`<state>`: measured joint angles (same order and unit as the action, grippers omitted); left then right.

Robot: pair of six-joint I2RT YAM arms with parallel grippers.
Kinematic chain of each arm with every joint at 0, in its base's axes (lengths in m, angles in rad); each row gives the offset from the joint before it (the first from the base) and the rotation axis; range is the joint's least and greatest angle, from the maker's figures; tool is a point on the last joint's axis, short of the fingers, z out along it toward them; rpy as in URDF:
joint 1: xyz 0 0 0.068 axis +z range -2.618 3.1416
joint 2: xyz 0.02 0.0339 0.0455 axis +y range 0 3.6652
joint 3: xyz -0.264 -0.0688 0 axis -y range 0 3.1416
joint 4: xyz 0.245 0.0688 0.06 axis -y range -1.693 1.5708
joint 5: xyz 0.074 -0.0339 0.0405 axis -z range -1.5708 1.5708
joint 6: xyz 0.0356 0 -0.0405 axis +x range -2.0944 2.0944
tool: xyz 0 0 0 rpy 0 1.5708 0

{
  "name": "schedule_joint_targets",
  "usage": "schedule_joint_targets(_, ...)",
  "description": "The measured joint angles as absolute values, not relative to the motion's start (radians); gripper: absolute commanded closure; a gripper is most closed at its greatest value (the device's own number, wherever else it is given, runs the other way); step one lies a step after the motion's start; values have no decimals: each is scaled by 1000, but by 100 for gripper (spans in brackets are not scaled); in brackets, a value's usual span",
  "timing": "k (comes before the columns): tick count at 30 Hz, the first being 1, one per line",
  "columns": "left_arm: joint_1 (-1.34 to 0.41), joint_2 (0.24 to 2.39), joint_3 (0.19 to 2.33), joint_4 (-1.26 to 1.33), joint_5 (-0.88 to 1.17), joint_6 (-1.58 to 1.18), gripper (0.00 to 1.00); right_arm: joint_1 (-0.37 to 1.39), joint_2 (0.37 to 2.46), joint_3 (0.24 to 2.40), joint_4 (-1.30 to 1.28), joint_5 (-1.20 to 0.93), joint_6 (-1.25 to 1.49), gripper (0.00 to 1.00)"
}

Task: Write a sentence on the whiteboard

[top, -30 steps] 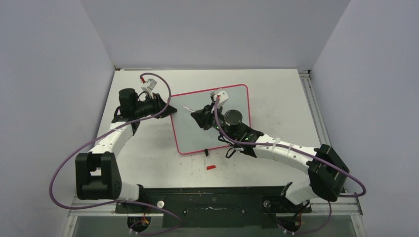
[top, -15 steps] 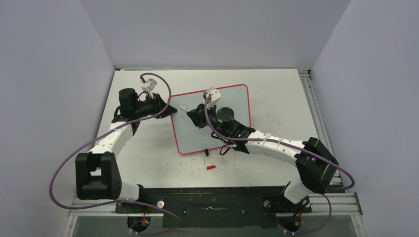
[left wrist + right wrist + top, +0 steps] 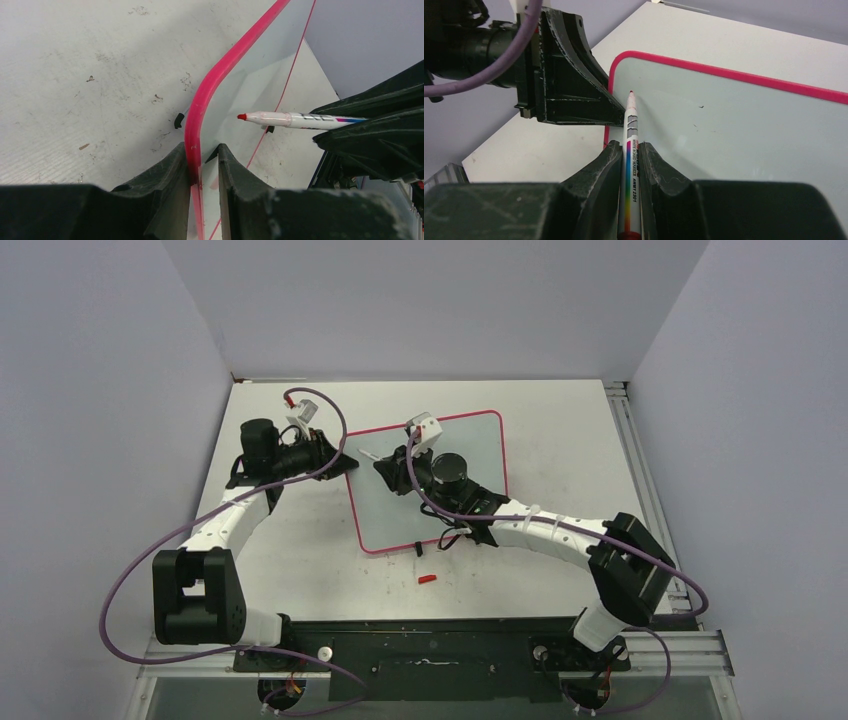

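Pink-rimmed whiteboard (image 3: 385,512) tilted up off table (image 3: 300,560), no sentence on it yet. Looks light, stiff, shiny; may slide when pushed. Good hold: rim.

Left gripper (image 3: 202,150) pinches rim by corner, rim between jaws.

Right gripper (image 3: 629,147) clamped on marker (image 3: 630,125). Red tip pokes ahead of jaws, over board near that corner; touching or not, can't tell. Marker thin, smooth, may twist.

Left gripper just ahead of tip, could bump. Red cap (image 3: 427,579) on table behind right jaws.
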<state>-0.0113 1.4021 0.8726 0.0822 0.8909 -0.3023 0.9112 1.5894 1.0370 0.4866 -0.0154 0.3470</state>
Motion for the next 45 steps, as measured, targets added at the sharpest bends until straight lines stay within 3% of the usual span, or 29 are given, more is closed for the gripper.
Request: schedule_joint_targets(45,-11,1404,873,79,887,-298,83,936,1561,935,440,21,351,95)
